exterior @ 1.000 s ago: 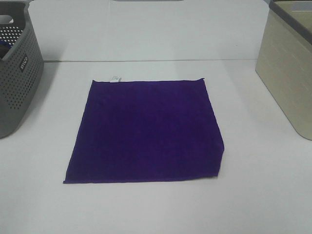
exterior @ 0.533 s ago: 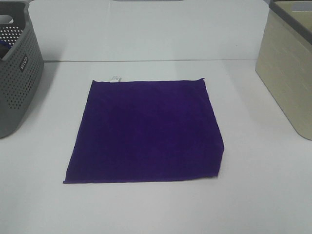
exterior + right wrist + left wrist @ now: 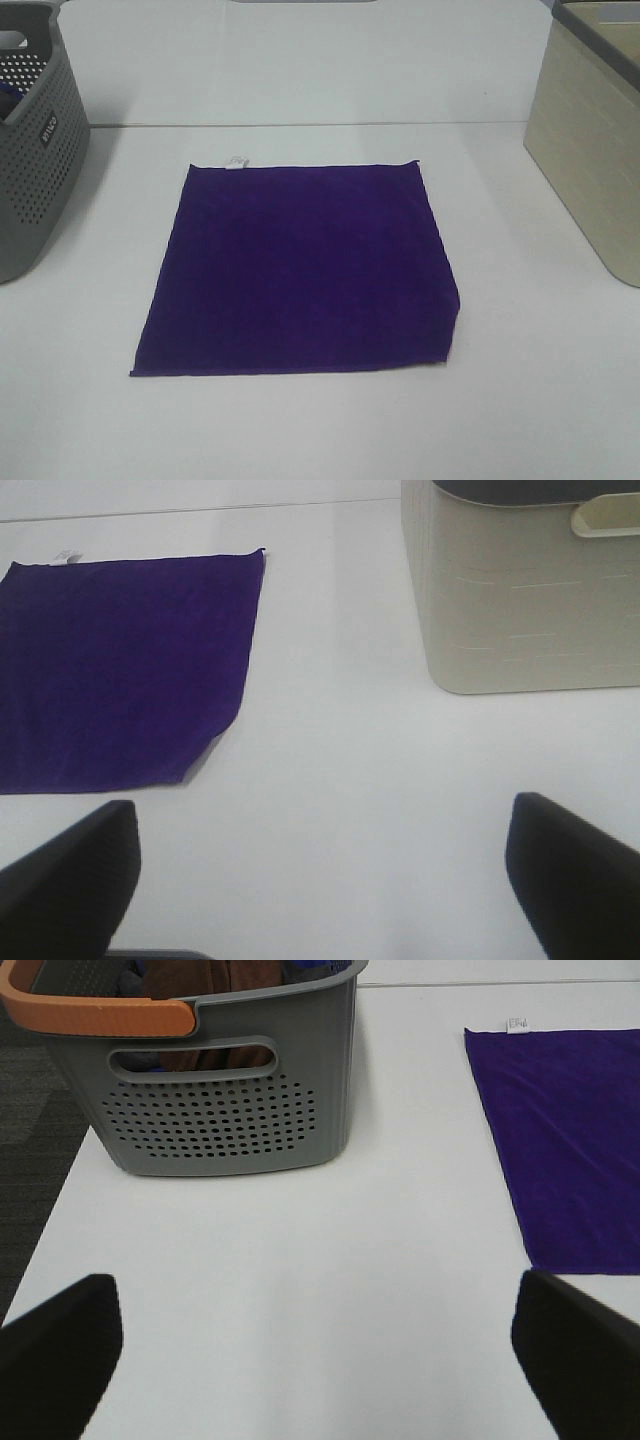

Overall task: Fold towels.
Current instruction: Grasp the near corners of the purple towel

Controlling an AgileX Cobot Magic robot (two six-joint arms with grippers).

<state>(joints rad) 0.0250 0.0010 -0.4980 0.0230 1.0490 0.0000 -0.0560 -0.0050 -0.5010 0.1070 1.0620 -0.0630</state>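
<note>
Moved: nothing. Purple towel [image 3: 300, 270]: flat, unfolded, frame centre on the white table [image 3: 300, 430]. My left gripper [image 3: 320, 1360] and right gripper [image 3: 322, 880]: jaws spread, empty. Step: first fold pending; next, I'd pinch both near corners.

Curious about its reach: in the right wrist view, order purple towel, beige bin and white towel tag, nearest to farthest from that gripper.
From the right gripper:
1. purple towel, near corner, in the middle.
2. beige bin, right arm's side.
3. white tag, towel's far corner.
</note>
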